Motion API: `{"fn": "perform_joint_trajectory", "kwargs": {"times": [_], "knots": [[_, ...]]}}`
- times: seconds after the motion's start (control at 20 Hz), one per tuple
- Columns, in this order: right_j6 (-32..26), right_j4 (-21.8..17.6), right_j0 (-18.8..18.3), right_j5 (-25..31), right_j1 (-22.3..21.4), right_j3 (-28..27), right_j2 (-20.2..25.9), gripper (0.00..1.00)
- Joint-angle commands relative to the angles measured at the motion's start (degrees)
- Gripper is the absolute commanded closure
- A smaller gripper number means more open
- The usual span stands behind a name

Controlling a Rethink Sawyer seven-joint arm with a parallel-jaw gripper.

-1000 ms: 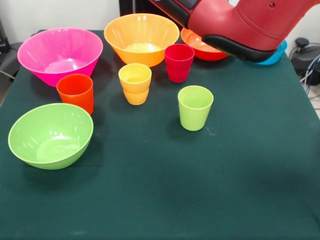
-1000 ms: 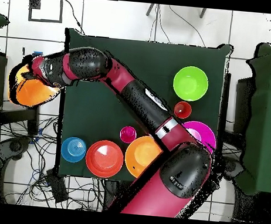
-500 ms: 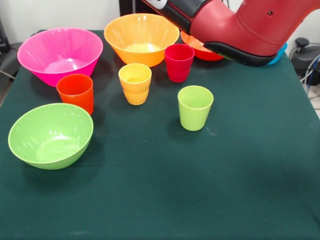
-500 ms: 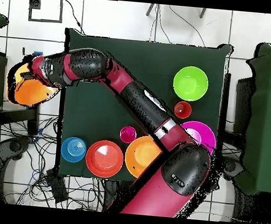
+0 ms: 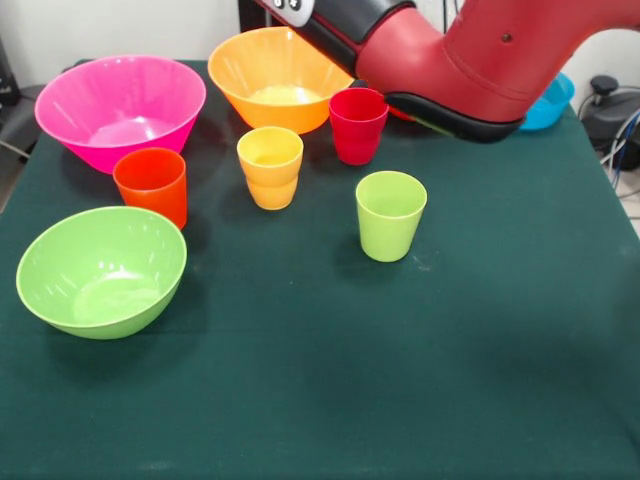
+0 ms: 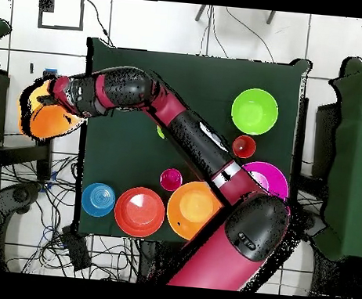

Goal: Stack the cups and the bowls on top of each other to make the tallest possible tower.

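In the overhead view my gripper (image 6: 53,101) is past the table's left edge, shut on a large orange bowl (image 6: 44,119) that it holds tilted, off the table. The gripper is out of the front view, where only the red arm (image 5: 450,50) shows. On the table stand the second large orange bowl (image 5: 283,75) (image 6: 190,210), the pink bowl (image 5: 120,105) (image 6: 274,178), the lime green bowl (image 5: 101,270) (image 6: 254,111), the blue bowl (image 5: 550,100) (image 6: 99,200) and the red-orange bowl (image 6: 139,211). The red-orange cup (image 5: 151,185), yellow-orange cup (image 5: 270,167), magenta-red cup (image 5: 358,125) and lime green cup (image 5: 390,215) stand apart. No tower stands.
The dark green table (image 5: 400,380) has open cloth at its front half in the front view. The arm (image 6: 185,136) crosses the table diagonally in the overhead view and hides the yellow-orange cup there. Cables lie on the floor left of the table.
The arm has swung a little, carrying the orange bowl slightly toward the table edge. In the front view the arm now covers the red-orange bowl and uncovers the blue bowl.
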Motion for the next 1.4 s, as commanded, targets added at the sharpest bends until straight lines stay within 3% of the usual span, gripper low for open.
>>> {"fn": "perform_joint_trajectory", "kwargs": {"times": [0.05,0.55,1.4], "knots": [[-23.5,-4.4,-1.7,8.4,2.5,-3.3,-3.0,1.0],[-30.4,-1.8,-1.8,14.4,6.4,-7.9,-3.0,1.0],[-32.8,1.2,-1.8,20.5,9.9,-11.0,-0.9,1.0]]}}
